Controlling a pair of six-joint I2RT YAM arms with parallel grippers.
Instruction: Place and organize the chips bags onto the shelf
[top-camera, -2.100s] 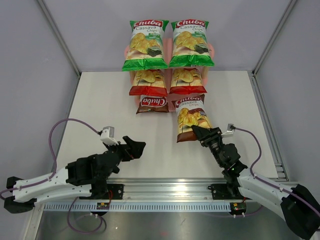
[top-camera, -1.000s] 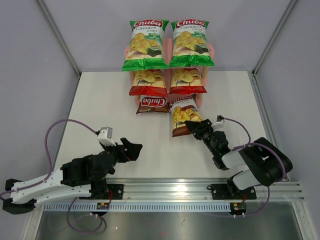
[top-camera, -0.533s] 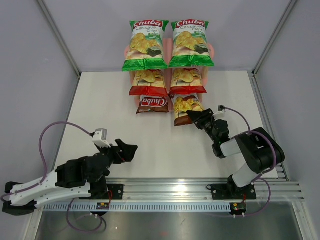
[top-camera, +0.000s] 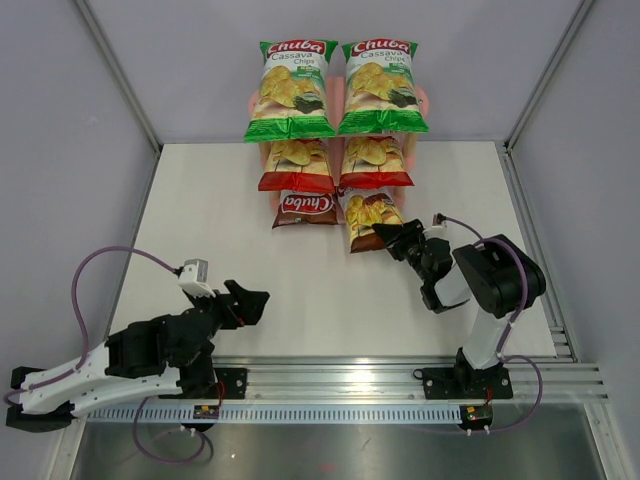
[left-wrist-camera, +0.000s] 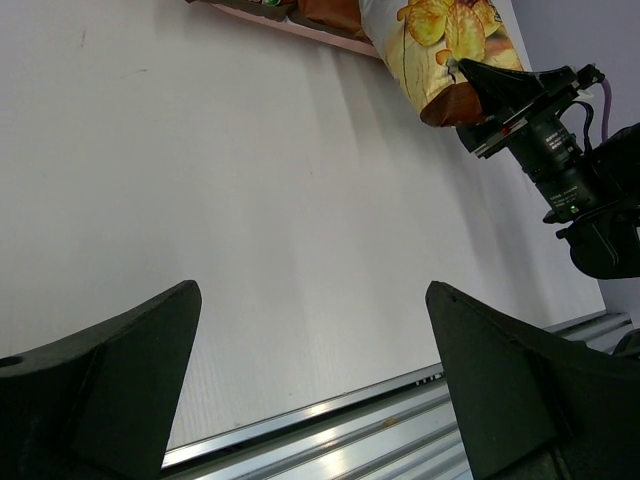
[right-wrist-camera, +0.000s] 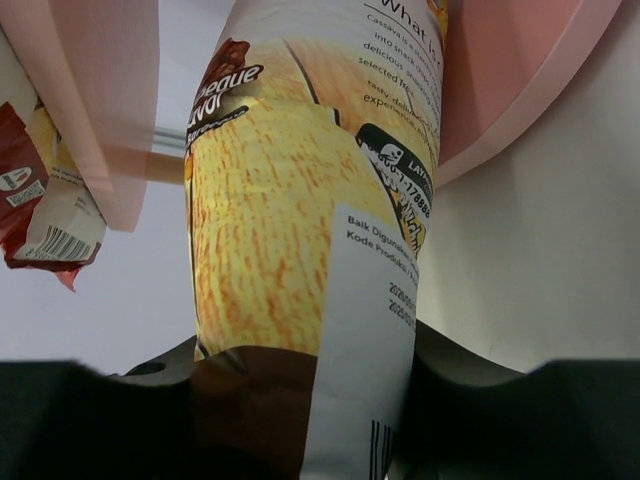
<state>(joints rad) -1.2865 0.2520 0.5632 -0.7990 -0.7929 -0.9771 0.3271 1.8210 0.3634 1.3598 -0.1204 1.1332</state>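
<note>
The pink shelf (top-camera: 424, 100) stands at the table's far edge. Two green chips bags (top-camera: 291, 88) (top-camera: 382, 85) lie on its top tier, and two red bags (top-camera: 296, 165) (top-camera: 374, 161) on the middle tier. One dark brown bag (top-camera: 306, 208) lies on the bottom tier at the left. My right gripper (top-camera: 397, 240) is shut on the near end of the second brown bag (top-camera: 368, 220), whose far end reaches in over the bottom tier's right side. In the right wrist view this bag (right-wrist-camera: 300, 230) runs from the gripper (right-wrist-camera: 300, 400) up between the pink boards (right-wrist-camera: 510, 70). My left gripper (top-camera: 250, 305) is open and empty.
Grey walls with metal posts enclose the table on three sides. A metal rail (top-camera: 330, 375) runs along the near edge by the arm bases. A purple cable (top-camera: 95, 270) loops off the left arm. In the right wrist view a red bag's corner (right-wrist-camera: 40, 200) hangs at the left.
My right gripper has carried the brown bag forward off the table's middle, its far end now in at the shelf's bottom tier. My left arm has drawn back toward the near left.
</note>
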